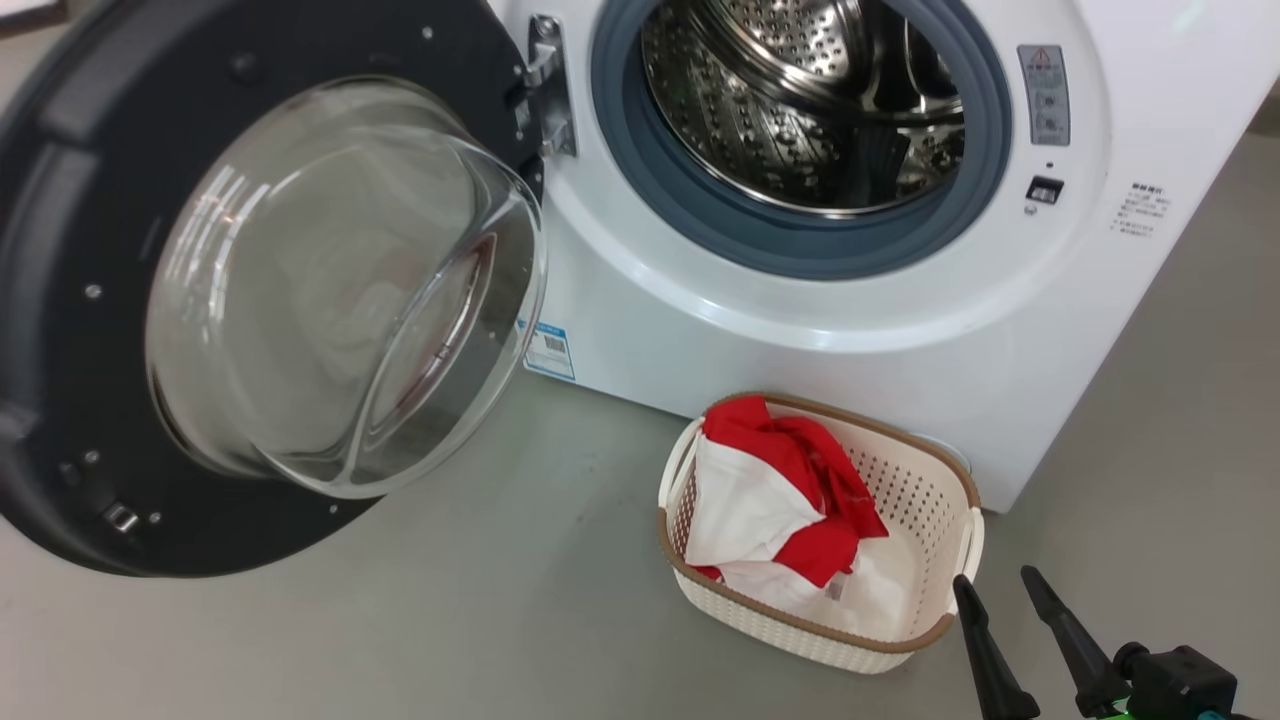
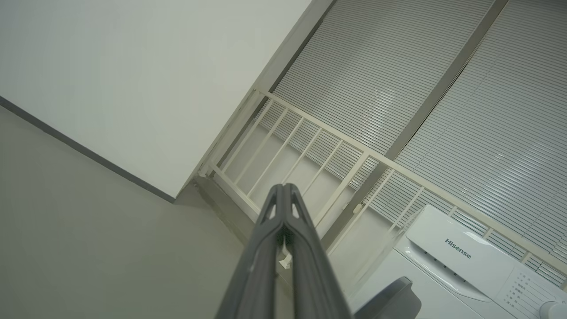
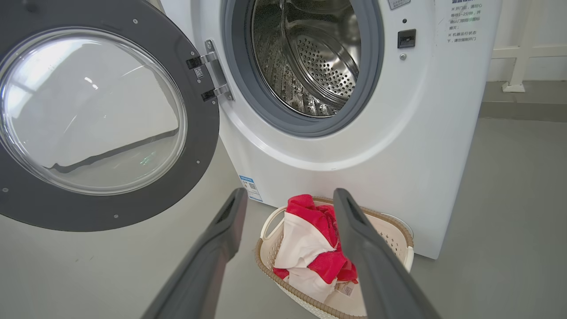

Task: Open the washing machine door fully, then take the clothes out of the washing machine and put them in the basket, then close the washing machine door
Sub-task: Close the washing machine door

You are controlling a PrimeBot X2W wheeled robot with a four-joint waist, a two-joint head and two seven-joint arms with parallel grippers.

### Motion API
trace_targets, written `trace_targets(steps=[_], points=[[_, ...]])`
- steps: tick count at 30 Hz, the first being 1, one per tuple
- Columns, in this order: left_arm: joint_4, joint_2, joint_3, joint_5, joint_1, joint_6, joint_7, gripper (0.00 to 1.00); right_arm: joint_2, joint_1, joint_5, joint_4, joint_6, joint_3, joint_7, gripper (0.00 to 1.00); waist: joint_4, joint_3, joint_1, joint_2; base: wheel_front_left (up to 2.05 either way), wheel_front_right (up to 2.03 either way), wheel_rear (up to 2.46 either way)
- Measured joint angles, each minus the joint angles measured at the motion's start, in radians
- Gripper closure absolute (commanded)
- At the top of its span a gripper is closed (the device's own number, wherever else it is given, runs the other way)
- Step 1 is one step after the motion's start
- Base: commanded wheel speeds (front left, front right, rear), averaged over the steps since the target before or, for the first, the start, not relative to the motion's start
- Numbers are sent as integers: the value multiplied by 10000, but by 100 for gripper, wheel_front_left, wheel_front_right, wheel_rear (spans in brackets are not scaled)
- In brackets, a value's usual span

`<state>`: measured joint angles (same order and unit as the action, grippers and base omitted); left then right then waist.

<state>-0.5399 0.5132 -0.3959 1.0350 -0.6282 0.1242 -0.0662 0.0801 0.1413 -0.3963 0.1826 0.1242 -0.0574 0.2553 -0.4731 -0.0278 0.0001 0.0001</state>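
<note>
Left wrist view, left fingers (image 2: 284, 195): pressed shut along their length, tip to tip, closed on themselves.
Behind them: a pale wall (image 2: 146, 79) on the left, then a white railing (image 2: 310, 146) and grey blinds (image 2: 398, 75); the white top panel (image 2: 460, 252) of the washer sits at the lower right of that view.
Door (image 1: 60, 330): swung wide open, standing left of the washer, hinged at the opening's left edge; the inner side of its black rim faces me and the clear glass bowl bulges out toward the room.
Sticker (image 1: 548, 350): small and blue, low on the washer's front, just right of the glass bowl as the head view has it.
Washer (image 1: 850, 330): white front-loader, its mouth uncovered.
Drum (image 1: 800, 110): perforated steel showing inside the grey rubber ring.
Floor (image 1: 450, 620): plain grey, carrying the basket.
Basket (image 1: 935, 500): cream with a brown rim, on the floor just in front of the washer's lower right corner; whether it touches the washer I cannot tell.
Clothes (image 1: 790, 480): red and white, heaped in the basket, toward its left end, rising above the rim.
Right fingers (image 1: 970, 600): spread wide apart and holding nothing, at the lower right of the head view, just beside the basket's right end.
</note>
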Motion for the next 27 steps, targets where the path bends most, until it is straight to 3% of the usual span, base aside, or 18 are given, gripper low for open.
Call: trace_targets(steps=[3,11,20,27], points=[[-1032,395,242,1007,-563,0,1363,100,88,-42,4,-6,0,27,0,0,55,-166,0,0,0,0,0],[-2617,943,1446,2174,-841,0,4592,100,186,-78,67,-12,0,44,0,0,187,-459,0,0,0,0,0],[-3152,1085,2084,2708,-956,0,6278,100,249,-281,198,-48,0,13,0,0,363,-576,0,0,0,0,0],[-2924,1172,2343,3147,-872,-2,6918,100,261,-283,221,-48,0,44,0,0,504,-556,-1,0,0,0,0]])
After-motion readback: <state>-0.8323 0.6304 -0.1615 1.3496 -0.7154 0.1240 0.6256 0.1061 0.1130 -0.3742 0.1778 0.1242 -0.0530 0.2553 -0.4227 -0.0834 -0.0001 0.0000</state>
